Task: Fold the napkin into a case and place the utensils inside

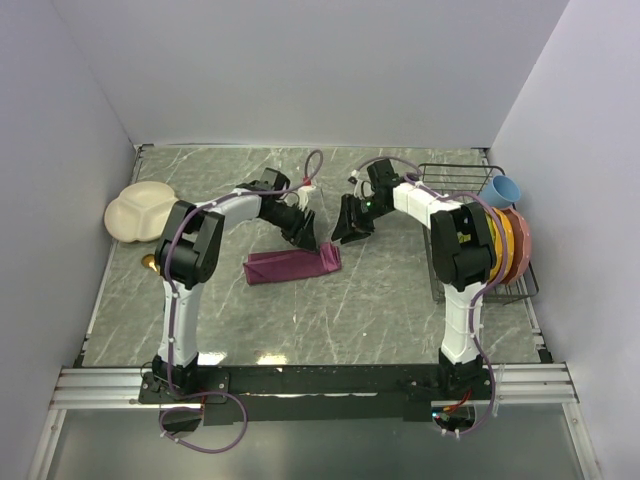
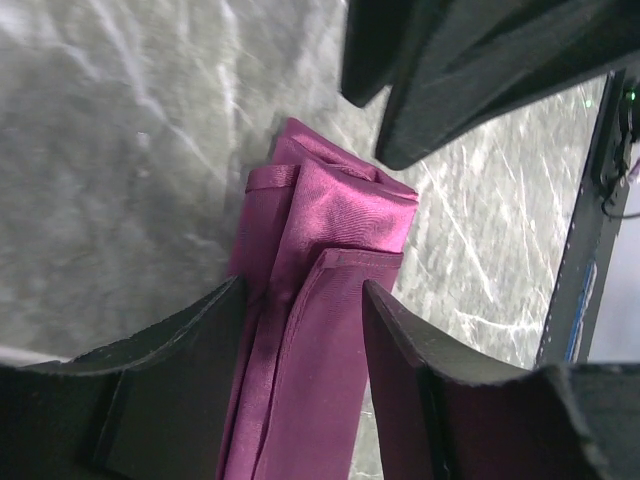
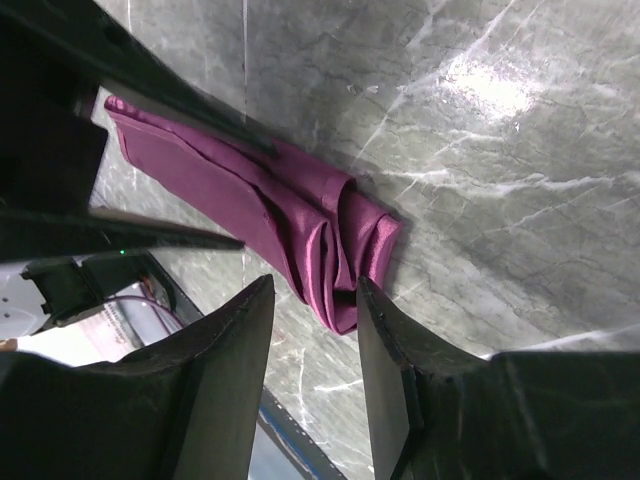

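Far left: 1 cream divided plate (image 1: 140,212) sits at the tabletop's edge, well apart from the work. Just below it, a small gold piece, probably the spoon (image 1: 148,262), shows beside the left arm's elbow. I cannot find the fork.

Centre-left: the napkin (image 1: 292,266) lies flat as a long narrow maroon strip, its right end bunched in several layers. The left gripper (image 2: 305,290) hangs over that end, its fingers (image 2: 180,340) moderately parted, with cloth showing between them but not pinched. The right gripper (image 3: 315,288) faces it from the other side, just beside the same end, its fingers (image 3: 230,350) likewise apart and holding nothing.

Judgement: both grippers are stationed at the bunched end because that is where the fold needs tidying. The utensils are not yet inside.

Far right: a wire dish rack (image 1: 455,172) holds a blue cup (image 1: 505,188) and stacked plates (image 1: 512,245).

Surface: a grey marble-patterned tabletop (image 1: 380,310), smooth, with glare spots. Room: plain white walls (image 1: 320,70) on 3 sides.
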Motion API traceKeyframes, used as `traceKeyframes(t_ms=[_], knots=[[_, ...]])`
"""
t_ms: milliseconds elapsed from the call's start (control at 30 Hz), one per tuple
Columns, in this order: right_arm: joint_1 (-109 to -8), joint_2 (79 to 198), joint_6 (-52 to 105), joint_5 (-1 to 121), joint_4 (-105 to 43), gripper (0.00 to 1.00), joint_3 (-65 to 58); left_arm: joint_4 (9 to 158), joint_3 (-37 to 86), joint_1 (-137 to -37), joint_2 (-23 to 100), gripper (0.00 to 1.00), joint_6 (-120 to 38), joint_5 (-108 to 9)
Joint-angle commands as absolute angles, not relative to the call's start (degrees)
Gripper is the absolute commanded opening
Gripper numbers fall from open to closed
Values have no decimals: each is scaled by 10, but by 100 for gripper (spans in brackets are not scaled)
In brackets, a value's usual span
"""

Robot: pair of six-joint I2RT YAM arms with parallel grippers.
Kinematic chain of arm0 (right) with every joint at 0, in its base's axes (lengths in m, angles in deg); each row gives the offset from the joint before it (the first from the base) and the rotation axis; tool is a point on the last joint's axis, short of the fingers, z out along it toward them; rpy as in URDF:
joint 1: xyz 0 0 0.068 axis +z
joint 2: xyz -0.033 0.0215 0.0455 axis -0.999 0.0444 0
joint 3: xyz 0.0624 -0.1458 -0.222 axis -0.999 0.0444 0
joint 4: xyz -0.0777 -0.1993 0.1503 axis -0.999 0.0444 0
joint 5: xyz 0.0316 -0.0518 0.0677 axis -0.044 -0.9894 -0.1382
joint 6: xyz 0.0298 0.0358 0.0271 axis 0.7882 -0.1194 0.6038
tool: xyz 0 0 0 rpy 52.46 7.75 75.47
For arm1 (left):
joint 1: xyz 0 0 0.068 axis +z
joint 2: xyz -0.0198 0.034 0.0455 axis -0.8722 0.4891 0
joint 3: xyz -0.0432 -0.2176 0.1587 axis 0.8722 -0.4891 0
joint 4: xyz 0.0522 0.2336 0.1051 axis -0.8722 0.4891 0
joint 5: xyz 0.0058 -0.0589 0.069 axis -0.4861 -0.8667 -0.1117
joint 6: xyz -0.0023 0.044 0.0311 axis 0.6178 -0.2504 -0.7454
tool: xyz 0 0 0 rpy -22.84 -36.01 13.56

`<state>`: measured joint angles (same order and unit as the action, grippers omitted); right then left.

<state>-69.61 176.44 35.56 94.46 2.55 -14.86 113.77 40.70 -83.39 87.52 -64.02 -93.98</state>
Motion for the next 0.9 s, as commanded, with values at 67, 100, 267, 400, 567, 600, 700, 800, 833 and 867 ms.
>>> traceKeyframes(t_ms=[67, 100, 267, 400, 567, 600, 700, 800, 833, 867], knots=[[-701, 1776, 368, 958, 15, 47, -148, 1159, 418, -845, 867, 55, -686, -963], [-701, 1777, 367, 959, 15, 48, -148, 1152, 417, -846, 865, 54, -682, -962], [-702, 1779, 365, 964, 20, 48, -143, 1135, 411, -845, 856, 50, -669, -966], [-703, 1777, 364, 966, 19, 48, -134, 1123, 410, -847, 849, 49, -663, -969], [-703, 1777, 368, 973, 14, 50, -127, 1128, 418, -849, 852, 46, -665, -982], [-703, 1779, 370, 974, 13, 50, -127, 1131, 419, -850, 853, 45, -667, -988], [-703, 1782, 372, 977, 11, 51, -129, 1134, 422, -851, 855, 45, -673, -992], [-703, 1785, 373, 980, 9, 52, -131, 1145, 426, -853, 856, 45, -683, -999], [-703, 1786, 375, 981, 9, 51, -131, 1146, 427, -853, 857, 44, -686, -1003], [-702, 1788, 376, 981, 8, 51, -132, 1147, 428, -853, 857, 44, -688, -1005]])
